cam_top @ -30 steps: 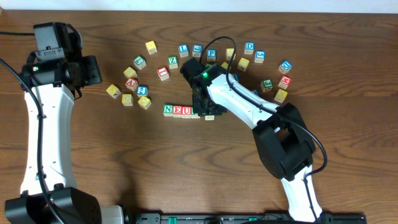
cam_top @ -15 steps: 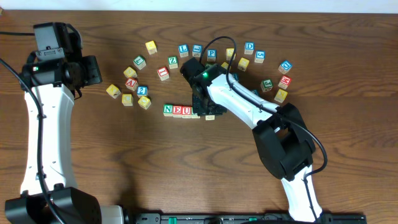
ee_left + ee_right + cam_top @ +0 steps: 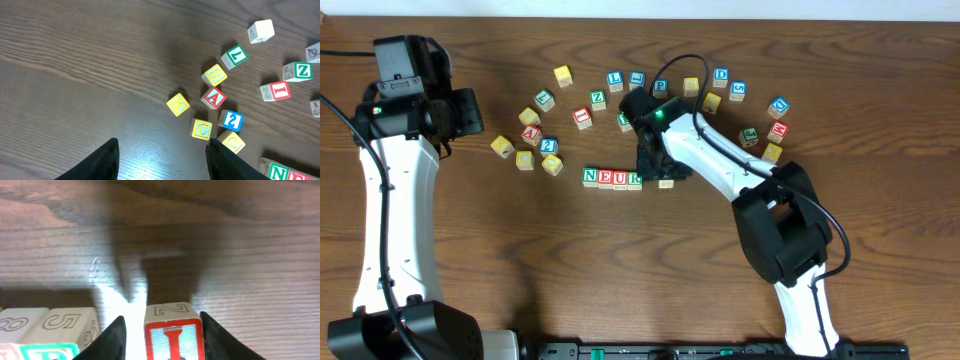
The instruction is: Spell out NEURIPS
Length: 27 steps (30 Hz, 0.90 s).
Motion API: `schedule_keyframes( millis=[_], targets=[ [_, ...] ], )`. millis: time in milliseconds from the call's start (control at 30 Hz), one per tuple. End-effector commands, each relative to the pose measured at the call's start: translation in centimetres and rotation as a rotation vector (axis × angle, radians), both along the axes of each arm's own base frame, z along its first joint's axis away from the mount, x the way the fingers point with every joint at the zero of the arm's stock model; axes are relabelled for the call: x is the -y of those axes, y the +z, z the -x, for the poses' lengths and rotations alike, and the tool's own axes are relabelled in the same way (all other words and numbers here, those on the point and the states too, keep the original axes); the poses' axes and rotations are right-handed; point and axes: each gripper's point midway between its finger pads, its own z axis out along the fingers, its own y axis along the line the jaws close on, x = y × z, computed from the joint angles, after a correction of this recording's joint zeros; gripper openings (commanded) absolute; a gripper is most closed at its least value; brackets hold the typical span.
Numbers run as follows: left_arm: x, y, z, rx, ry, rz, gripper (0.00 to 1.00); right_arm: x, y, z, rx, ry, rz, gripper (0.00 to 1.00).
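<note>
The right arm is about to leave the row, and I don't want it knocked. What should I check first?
1. The row reads N, E, U, R: ok.
2. The I block touches the R: not ok, a gap shows between them.
3. The I block sits letter up: ok.
4. The right gripper is loose on the I block: ok, one finger stands clear.
5. The P block is in sight, letter up: ok.
6. The left gripper is away from the row, open and empty: ok.
</note>
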Motion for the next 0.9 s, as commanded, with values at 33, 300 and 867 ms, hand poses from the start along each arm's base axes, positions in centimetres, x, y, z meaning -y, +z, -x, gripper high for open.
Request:
schedule_keyframes(
  millis=[33,300,867],
  targets=[
    [-0.1,-0.1,-0.3,0.0,0.005,0.004,0.55,0.6,-0.3,-0.4,-0.005,0.007,0.009,0.21],
    [-0.1,0.0,-0.4,0.004,0.005,0.003,0.55,-0.3,0.1,-0.5,-0.016,0.076,-0.039,0.44],
    [-0.1,0.0,-0.4,0.006,0.005,0.002,0.55,-0.6,0.3,-1.9,0.028,0.125,-0.062,0.64]
  ],
)
